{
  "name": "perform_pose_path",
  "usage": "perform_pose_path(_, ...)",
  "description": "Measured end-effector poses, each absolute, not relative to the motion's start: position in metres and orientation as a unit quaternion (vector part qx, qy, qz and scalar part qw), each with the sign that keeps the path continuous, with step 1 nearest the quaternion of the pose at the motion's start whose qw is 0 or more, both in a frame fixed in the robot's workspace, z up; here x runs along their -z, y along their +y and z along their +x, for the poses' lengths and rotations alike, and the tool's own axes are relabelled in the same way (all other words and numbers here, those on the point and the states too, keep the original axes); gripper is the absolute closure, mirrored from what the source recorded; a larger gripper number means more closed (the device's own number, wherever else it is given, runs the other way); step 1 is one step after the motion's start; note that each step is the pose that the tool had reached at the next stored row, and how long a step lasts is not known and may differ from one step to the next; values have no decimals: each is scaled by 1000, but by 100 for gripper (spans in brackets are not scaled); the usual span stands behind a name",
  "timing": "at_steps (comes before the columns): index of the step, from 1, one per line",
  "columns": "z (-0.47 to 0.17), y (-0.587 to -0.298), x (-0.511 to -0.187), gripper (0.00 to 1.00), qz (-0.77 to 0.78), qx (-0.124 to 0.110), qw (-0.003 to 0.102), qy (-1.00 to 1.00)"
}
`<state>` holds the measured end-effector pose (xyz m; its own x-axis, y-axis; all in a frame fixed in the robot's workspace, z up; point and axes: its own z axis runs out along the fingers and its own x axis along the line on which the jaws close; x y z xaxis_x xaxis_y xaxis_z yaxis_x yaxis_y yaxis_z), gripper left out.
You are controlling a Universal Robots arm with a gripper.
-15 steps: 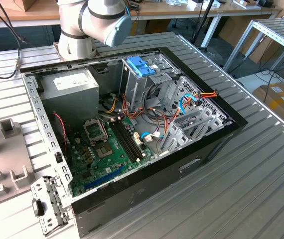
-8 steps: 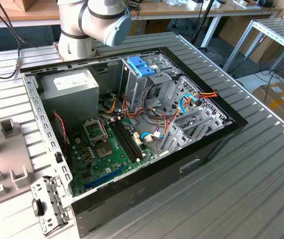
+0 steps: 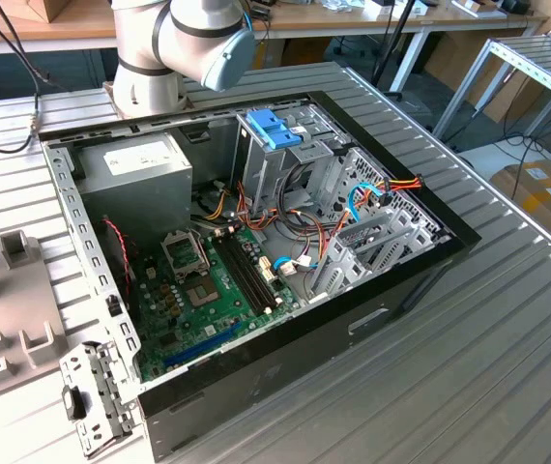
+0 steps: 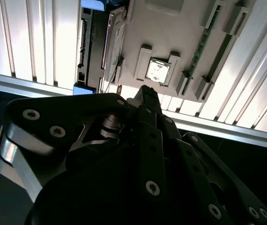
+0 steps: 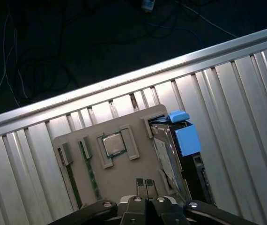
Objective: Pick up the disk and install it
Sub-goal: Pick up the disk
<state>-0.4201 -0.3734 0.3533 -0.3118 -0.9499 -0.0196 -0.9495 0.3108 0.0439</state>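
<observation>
- While the gripper (image 5: 145, 186) hovers above the grey holder (image 5: 119, 185) with its fingertips pressed together and nothing between them, the step in hand looks like the approach to the pick, not yet a grasp.
- The disk (image 5: 170, 159) stands on edge in a slot of that holder, just beside the processor chip (image 5: 114, 144). Its blue rail (image 5: 186, 139) faces away from the chip.
- In both wrist views the disk sits off to one side of the fingertips, which line up nearer the chip, so I judge the tool needs centring across the disk's thin body first.
- The fingers would have to spread wider than that body before going down; closed as they are, they would only strike its upper edge.
- Flat metal faces seem the safest hold. The plastic rails may flex, and the memory stick (image 5: 90, 180) is best left untouched.
- A pull straight along the slot walls should keep the disk from jamming.
- At the centre of the exterior view lies the open computer case (image 3: 256, 367). Its drive cage (image 3: 285, 169) is in the upper middle of the frame, and loose cables (image 3: 391, 184) lie near it, so a square, firm grip matters.
</observation>
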Motion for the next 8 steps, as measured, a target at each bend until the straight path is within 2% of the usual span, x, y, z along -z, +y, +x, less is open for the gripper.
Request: perform_pose_path(8,-420,-373,-353,89,600,23,5,-800)
